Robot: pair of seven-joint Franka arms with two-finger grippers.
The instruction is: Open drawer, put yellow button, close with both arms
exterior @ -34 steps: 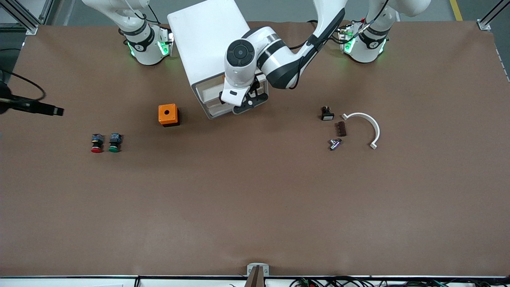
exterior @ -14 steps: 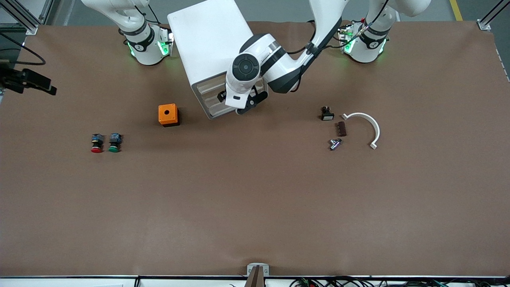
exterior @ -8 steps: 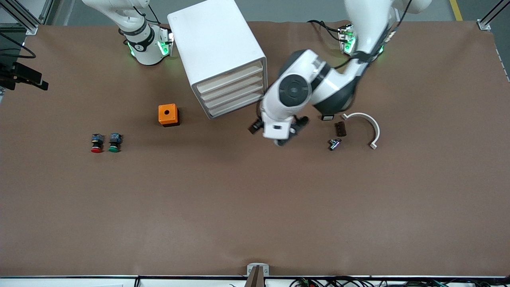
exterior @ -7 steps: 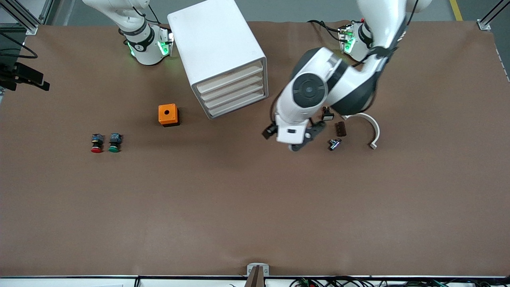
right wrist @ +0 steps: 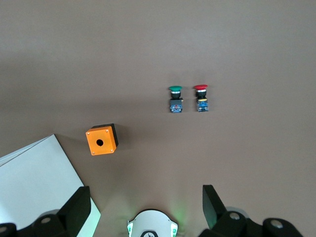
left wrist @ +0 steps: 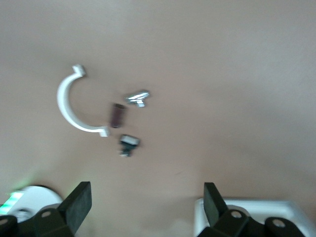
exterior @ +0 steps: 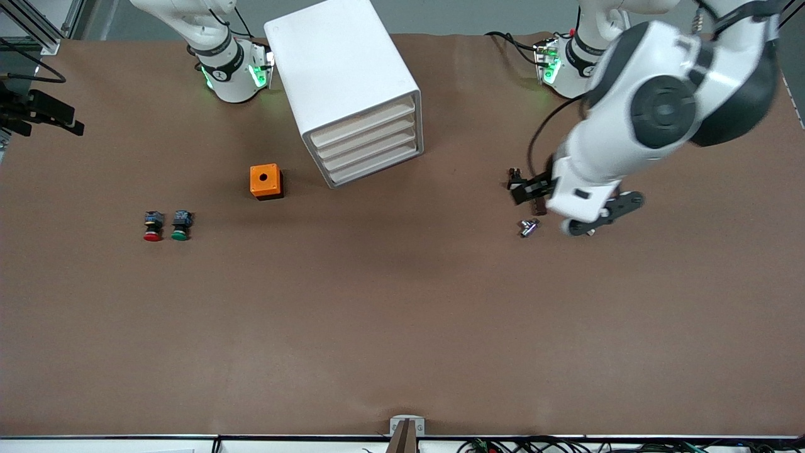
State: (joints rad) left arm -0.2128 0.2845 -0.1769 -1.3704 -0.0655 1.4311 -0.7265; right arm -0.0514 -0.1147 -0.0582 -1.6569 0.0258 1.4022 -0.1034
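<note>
The white cabinet (exterior: 339,56) stands between the arms' bases with all its drawers shut, and the drawer (exterior: 363,124) is the uppermost. No yellow button shows in any view. My left gripper (exterior: 591,221) is open and empty, up over small parts toward the left arm's end of the table; its own view (left wrist: 144,212) shows both fingers wide apart. My right gripper (exterior: 41,114) is at the edge of the front view, at the right arm's end. It is open and empty in its own view (right wrist: 144,212), high over the table.
An orange box (exterior: 265,181) with a hole sits beside the cabinet. A red button (exterior: 152,226) and a green button (exterior: 180,225) lie nearer the front camera. Under the left gripper lie a white curved clamp (left wrist: 69,106), brown block (left wrist: 117,114), metal piece (left wrist: 138,98) and black switch (left wrist: 128,143).
The uppermost drawer stood partly out with my left gripper at it and is now shut. My left arm has swung away to over the small parts. The right gripper has shifted a little.
</note>
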